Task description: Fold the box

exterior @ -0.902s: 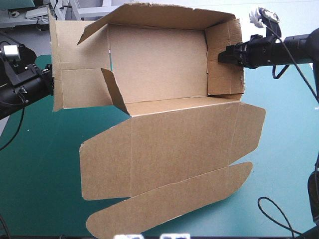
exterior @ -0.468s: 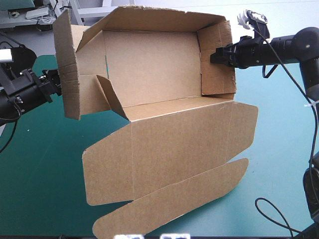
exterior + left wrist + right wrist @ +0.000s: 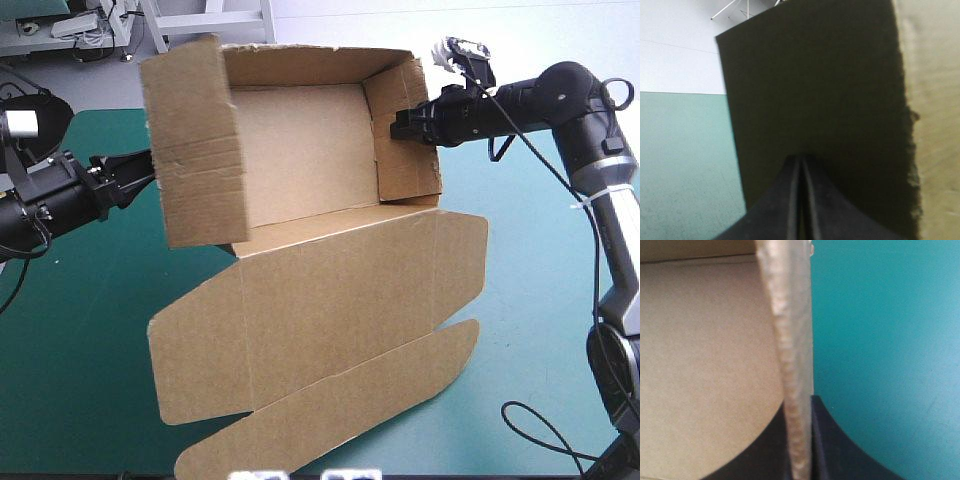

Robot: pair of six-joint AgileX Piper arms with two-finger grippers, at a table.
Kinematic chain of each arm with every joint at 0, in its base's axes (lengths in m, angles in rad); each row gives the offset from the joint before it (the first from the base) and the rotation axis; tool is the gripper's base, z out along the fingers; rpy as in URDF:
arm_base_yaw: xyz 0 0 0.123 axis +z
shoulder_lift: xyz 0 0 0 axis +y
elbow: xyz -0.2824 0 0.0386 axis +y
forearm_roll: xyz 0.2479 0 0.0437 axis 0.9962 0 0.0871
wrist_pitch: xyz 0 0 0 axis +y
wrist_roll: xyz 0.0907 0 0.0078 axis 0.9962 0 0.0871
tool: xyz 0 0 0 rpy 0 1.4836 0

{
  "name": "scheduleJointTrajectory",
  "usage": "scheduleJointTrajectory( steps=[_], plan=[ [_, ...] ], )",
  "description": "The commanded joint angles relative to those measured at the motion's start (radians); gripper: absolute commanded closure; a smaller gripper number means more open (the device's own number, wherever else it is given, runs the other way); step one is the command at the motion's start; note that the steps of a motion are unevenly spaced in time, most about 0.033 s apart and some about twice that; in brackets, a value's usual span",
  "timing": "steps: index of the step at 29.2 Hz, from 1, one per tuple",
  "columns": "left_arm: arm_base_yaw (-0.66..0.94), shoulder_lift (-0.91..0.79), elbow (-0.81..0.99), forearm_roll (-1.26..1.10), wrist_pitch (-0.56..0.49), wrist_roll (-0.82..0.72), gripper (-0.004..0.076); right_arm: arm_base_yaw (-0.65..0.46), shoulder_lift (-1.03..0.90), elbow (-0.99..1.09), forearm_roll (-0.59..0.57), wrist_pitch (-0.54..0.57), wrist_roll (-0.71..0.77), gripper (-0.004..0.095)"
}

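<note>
Right gripper holds box above teal-green cover, walls raised.

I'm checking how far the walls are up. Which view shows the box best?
The high view: the whole box shows there, walls raised, lid spread flat. The left wrist view gives only one wall's shadowed face ahead of its shut jaws; the right wrist view, one wall edge-on between its jaws.

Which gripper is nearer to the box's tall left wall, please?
Left. The left gripper touches that wall from outside; the right gripper grips the opposite wall, across the box.
</note>
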Motion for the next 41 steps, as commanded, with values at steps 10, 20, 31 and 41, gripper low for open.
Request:
scheduleJointTrajectory(
  steps=[10,20,31,41],
  plan=[
    [-0.005,-0.019,-0.029,-0.022,0.063,-0.007,0.0733,0.025,-0.01,-0.026,0.074,-0.083,0.016,0.092],
    [-0.005,-0.019,-0.029,0.047,0.063,-0.007,0.0731,0.102,0.016,-0.026,0.023,-0.162,0.016,0.092],
    [-0.005,-0.017,-0.029,0.047,0.063,-0.033,0.0428,0.125,0.037,-0.026,-0.035,-0.209,0.038,0.092],
    [-0.005,-0.011,-0.029,0.322,0.028,-0.092,0.0349,0.204,0.072,-0.026,-0.055,-0.241,0.038,0.092]
  ],
)
